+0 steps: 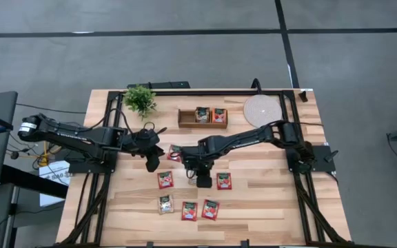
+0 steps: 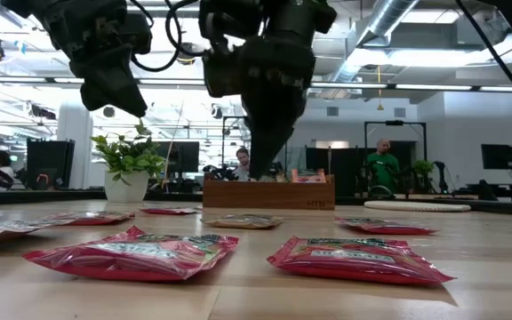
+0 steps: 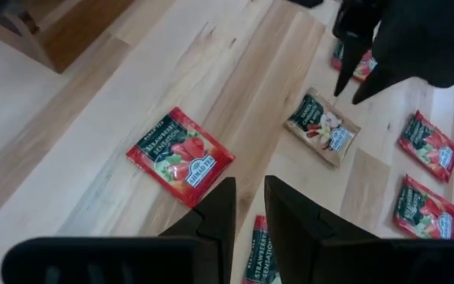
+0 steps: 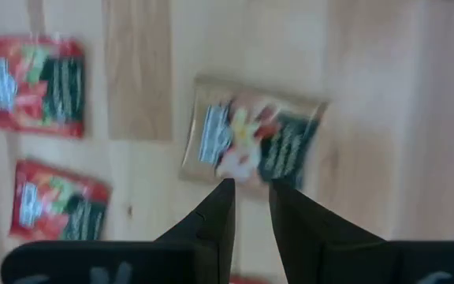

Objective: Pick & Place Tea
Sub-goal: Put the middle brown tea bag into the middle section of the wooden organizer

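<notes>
Right wrist view: beige sachet point(image 4: 252, 142) lies flat, slightly askew

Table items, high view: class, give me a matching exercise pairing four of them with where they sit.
Things:
1. potted plant
2. round disc
3. wooden tray
4. beige sachet

Places:
A. far edge, right of the tray
B. near rows, leftmost, beside red sachets
C. far edge, between plant and disc, holding sachets
D. far edge, left of the tray

Pairs: 1-D, 2-A, 3-C, 4-B

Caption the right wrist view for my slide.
Right gripper poised, nothing between its narrowly parted fingers, above a beige tea sachet on the wooden table.
</notes>
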`<action>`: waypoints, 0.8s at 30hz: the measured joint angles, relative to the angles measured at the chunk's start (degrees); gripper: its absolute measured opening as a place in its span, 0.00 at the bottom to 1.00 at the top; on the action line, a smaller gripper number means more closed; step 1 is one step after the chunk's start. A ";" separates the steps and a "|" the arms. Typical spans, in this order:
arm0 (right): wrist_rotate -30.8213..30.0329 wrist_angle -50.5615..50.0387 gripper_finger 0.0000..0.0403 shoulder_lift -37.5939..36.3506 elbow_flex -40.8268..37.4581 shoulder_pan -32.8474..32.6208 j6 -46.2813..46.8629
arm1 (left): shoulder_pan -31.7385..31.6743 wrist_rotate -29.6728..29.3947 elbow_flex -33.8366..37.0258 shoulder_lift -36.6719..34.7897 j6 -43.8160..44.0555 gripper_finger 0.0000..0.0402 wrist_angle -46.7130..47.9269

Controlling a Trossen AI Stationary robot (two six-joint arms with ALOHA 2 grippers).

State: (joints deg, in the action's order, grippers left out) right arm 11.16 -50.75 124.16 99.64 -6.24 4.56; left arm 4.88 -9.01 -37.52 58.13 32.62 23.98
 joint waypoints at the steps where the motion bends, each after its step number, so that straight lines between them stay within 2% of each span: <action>1: -1.30 0.32 0.18 -0.05 0.08 0.00 0.04 | 0.13 -0.19 0.00 0.00 0.00 0.15 0.03; 4: -4.89 0.55 0.18 -0.06 0.03 -0.02 0.04 | 0.42 -0.57 0.00 0.00 0.02 0.15 0.01; 9: -5.16 0.35 0.18 -0.03 -0.16 0.20 0.44 | 0.42 -0.78 0.00 0.00 0.02 0.15 -0.10; 19: -5.66 -0.12 0.18 5.58 -0.10 0.51 1.76 | 0.42 -0.84 0.00 0.00 0.00 0.15 0.19; 24: -8.41 -0.88 0.18 5.47 -0.23 0.83 2.19 | 0.42 -0.82 0.00 0.02 -0.02 0.15 0.32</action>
State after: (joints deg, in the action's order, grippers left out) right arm 2.75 -51.63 129.62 99.42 -5.41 6.75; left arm 5.30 -9.83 -37.52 58.15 32.60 24.30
